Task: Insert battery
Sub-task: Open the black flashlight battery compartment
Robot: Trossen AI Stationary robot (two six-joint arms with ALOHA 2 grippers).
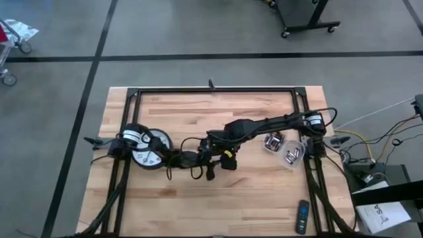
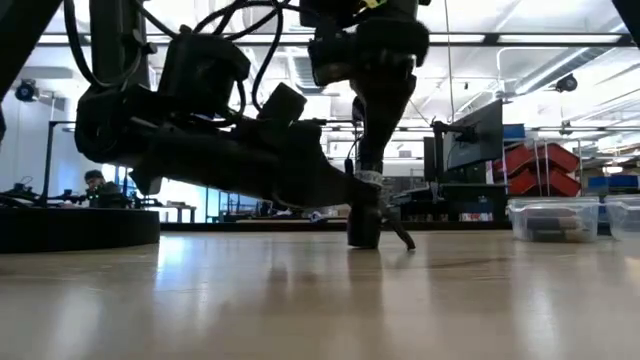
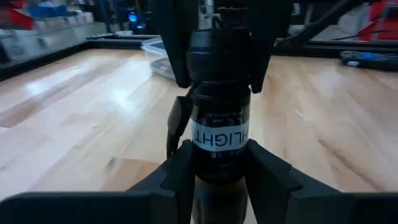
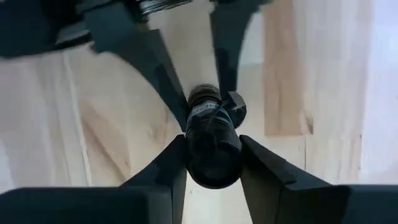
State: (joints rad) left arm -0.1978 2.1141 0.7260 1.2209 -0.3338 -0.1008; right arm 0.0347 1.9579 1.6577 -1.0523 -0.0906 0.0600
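A black flashlight (image 3: 219,134) with a white label stands upright near the table's middle (image 1: 213,160), with both grippers shut on it. My left gripper (image 3: 219,177) reaches in low from the table's left and has the flashlight's lower body. My right gripper (image 4: 211,165) comes down from above onto its upper end. In the low view the flashlight (image 2: 364,215) shows below the right arm, with a thin clip (image 2: 402,238) sticking out near its foot. Whether its foot touches the table I cannot tell. The battery is out of view. My left gripper pinches the flashlight's lower body, just under the label (image 3: 219,163), between its two fingers. The fingers come in about level from the table's left and lie across the upright flashlight. My right gripper pinches the flashlight's upper end (image 4: 212,149) between its two fingers (image 3: 177,46). The fingers point down from above, along the flashlight, which stays upright.
Two clear plastic containers (image 1: 274,142) (image 1: 294,155) sit to the right of the grippers. A remote (image 1: 301,217) lies near the front right corner. A white round disc (image 1: 149,149) lies by the left arm's base. Bare wood lies toward the near edge.
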